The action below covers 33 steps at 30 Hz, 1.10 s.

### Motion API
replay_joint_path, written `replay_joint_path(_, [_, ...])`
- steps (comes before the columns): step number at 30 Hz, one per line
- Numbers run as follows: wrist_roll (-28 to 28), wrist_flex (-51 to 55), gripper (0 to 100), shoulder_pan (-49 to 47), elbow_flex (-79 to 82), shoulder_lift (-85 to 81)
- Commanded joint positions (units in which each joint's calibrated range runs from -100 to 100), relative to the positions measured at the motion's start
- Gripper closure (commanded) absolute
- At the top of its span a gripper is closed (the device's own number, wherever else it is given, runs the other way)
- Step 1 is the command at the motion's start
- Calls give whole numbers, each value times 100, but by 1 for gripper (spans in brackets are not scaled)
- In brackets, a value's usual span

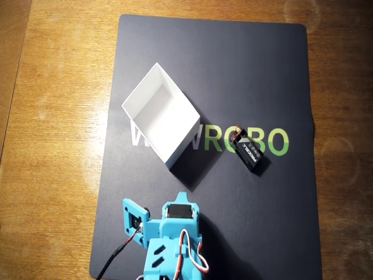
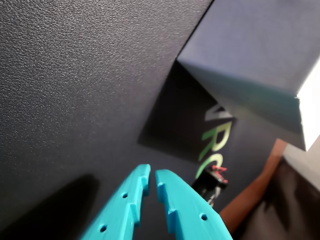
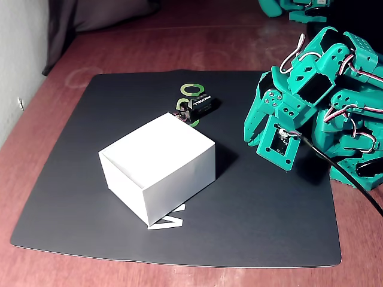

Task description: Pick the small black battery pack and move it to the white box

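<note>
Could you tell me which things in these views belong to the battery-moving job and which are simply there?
Part of the job:
- battery pack, lying on the mat, apart from the box
- white box, open and empty
- gripper, jaws nearly closed, holding nothing

Just there:
- black mat with green and white lettering
- wooden table

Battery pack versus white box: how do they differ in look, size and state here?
The battery pack is black, lettered and much smaller; the white box is plain and far bigger. The pack is a closed block with wires at one end; the box is open-topped and empty. Both rest on the dark mat, apart, untouched.
</note>
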Motion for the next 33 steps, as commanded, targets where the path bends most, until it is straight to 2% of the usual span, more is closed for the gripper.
replay_joint_path(1, [-2, 5, 99, -21, 2, 20])
replay_joint_path(15, [-35, -4, 99, -21, 2, 20])
replay_joint_path(23, [52, -4, 99, 460, -452, 160])
replay_joint_path(29, [1073, 40, 99, 624, -1658, 1292])
replay_joint_path(33, [1465, 5, 99, 953, -2964, 2554])
